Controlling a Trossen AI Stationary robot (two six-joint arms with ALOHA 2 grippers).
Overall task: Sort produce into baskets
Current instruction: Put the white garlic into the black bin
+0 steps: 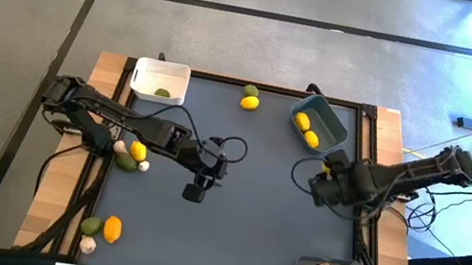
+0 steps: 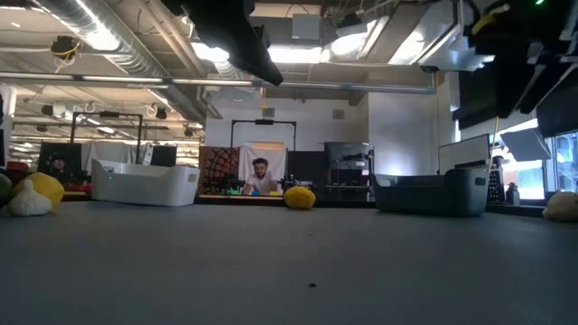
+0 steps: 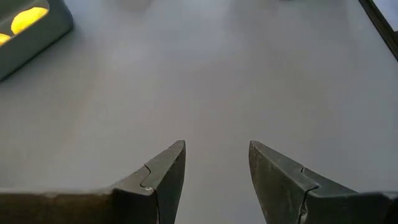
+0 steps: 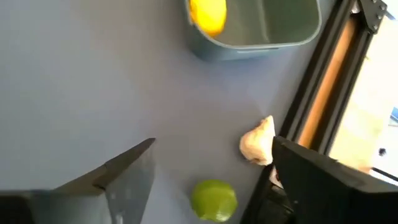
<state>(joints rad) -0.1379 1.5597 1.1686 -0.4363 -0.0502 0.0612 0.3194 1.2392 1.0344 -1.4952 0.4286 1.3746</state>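
Produce — lime (image 4: 213, 200) and garlic (image 4: 258, 148) on worktop (image 1: 253, 204) below right claw (image 4: 211, 180), spread, empty. Left claw (image 3: 216, 165) spread mid-worktop. Likely light, firm, prone to roll — grip across the middle.

1 overhead, 1 table-level, 2 wrist cameras.

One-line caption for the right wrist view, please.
Right pincer open above a green fruit and garlic bulb, blue-grey basket holding a lemon.

Bright ceiling lights (image 2: 348, 41) glare — wrist views soft.
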